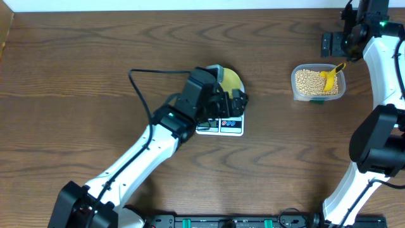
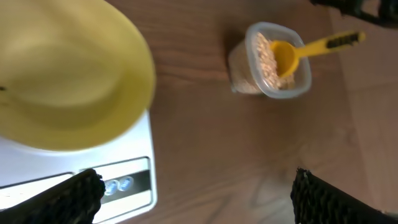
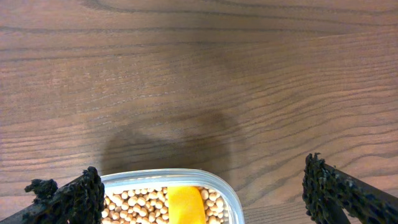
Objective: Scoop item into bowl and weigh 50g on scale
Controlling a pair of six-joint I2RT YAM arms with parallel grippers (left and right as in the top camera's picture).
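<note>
The pale-yellow bowl (image 1: 231, 79) (image 2: 68, 74) stands empty on the white scale (image 1: 231, 127) (image 2: 37, 165). My left gripper (image 1: 238, 101) (image 2: 198, 177) hovers open just over the scale's right edge, with nothing between its fingers. The item, tan beans (image 1: 307, 81) (image 2: 264, 56) (image 3: 134, 202), fills a clear container (image 1: 296, 88) (image 3: 161, 175) at the right. A yellow scoop (image 1: 330, 77) (image 2: 292, 56) (image 3: 185, 204) lies in the beans, its handle pointing to the far right. My right gripper (image 1: 333, 43) (image 3: 202, 171) is open above the container's far side, holding nothing.
The left arm (image 1: 145, 149) stretches diagonally from the near left to the scale, and a black cable (image 1: 142, 88) loops beside it. The right arm (image 1: 380, 107) runs along the table's right edge. Bare wood lies between the scale and the container.
</note>
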